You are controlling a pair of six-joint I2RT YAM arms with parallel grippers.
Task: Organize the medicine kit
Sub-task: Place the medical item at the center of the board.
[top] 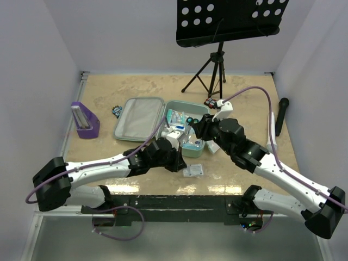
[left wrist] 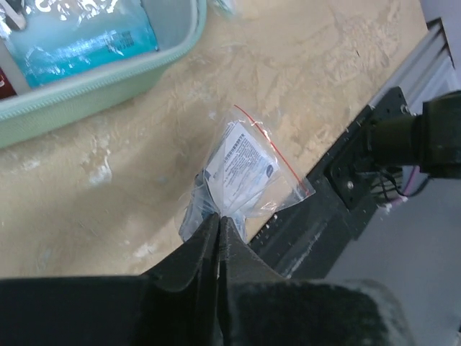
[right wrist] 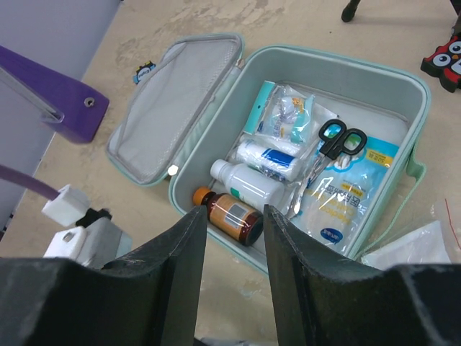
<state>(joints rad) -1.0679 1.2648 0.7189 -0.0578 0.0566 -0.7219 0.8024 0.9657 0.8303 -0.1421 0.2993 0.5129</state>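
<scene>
Medicine kit (top: pixel 179 102) sits open mid-counter, lid (top: pixel 140 118) flat to its left – scissors (right wrist: pixel 340 140), bottles and pouches inside. Right hand (right wrist: pixel 232 213) hovers over the case, fingers partly apart, holding nothing. Left hand (left wrist: pixel 218 220) is pinched tight on the edge of a clear zip bag (left wrist: pixel 245 162) – near the counter's front edge.

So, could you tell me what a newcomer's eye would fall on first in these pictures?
The open mint-green kit mid-table draws the eye first, its tray partly full, with black scissors on top. Just on its near side, the left gripper is pinched shut on a clear bag. A black music stand looms at the far side.
</scene>
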